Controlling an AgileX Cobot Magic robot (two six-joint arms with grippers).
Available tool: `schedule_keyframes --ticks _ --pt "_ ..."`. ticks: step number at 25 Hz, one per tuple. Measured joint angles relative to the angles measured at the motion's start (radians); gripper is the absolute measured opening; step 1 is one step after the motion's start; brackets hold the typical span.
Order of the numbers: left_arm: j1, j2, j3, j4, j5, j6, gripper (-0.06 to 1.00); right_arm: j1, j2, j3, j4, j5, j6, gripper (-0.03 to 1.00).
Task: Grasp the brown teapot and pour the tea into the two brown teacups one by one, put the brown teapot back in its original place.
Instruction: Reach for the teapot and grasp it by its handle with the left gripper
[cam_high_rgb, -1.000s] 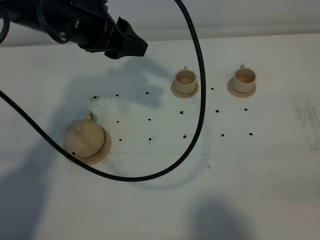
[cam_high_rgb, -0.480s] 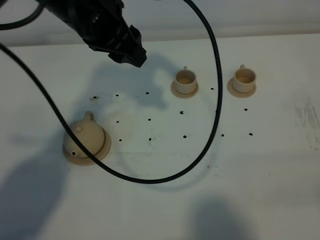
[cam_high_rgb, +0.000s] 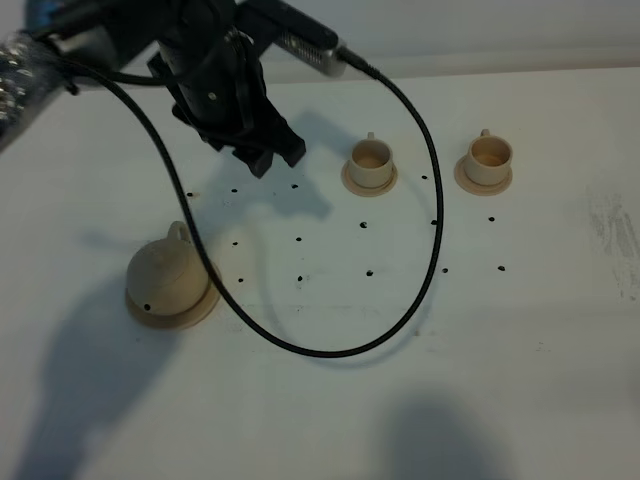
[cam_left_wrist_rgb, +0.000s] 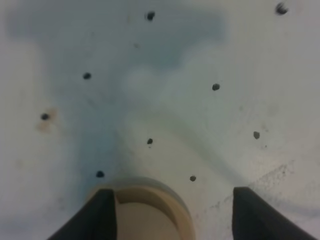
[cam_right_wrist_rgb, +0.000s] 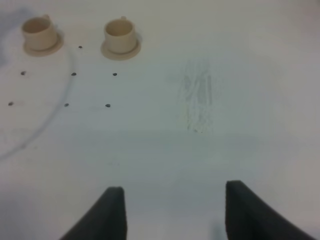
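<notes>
The brown teapot (cam_high_rgb: 166, 276) sits on its wide tan saucer (cam_high_rgb: 196, 310) at the left of the table, its loop handle toward the back. Part of the pot (cam_left_wrist_rgb: 146, 214) shows in the left wrist view between the open fingers. My left gripper (cam_high_rgb: 272, 156) hangs above the table, behind and to the right of the teapot, open and empty (cam_left_wrist_rgb: 173, 192). The two brown teacups (cam_high_rgb: 371, 155) (cam_high_rgb: 489, 152) stand on small saucers at the back right, also in the right wrist view (cam_right_wrist_rgb: 39, 31) (cam_right_wrist_rgb: 120, 32). My right gripper (cam_right_wrist_rgb: 172, 190) is open, empty and far from the cups.
A black cable (cam_high_rgb: 420, 290) hangs from the left arm and loops low over the table's middle, between the teapot and the cups. Small dark holes (cam_high_rgb: 299, 240) dot the white tabletop. A scuffed patch (cam_right_wrist_rgb: 197, 100) marks the table's right side.
My left arm has swung down and a little right over the table, turning as it went. The cable loop has shifted with it. The teapot and cups have not moved.
</notes>
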Motion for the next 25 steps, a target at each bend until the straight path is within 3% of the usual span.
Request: schedule_keyframes --ticks 12,20,25 --pt "0.020 0.055 0.006 0.017 0.000 -0.199 0.48 0.000 0.000 0.000 0.000 0.000 0.000 0.43" --pt "0.152 0.055 0.132 -0.034 0.000 -0.209 0.48 0.000 0.000 0.000 0.000 0.000 0.000 0.43" --pt "0.177 0.055 0.144 -0.036 0.000 -0.209 0.48 0.000 0.000 0.000 0.000 0.000 0.000 0.43"
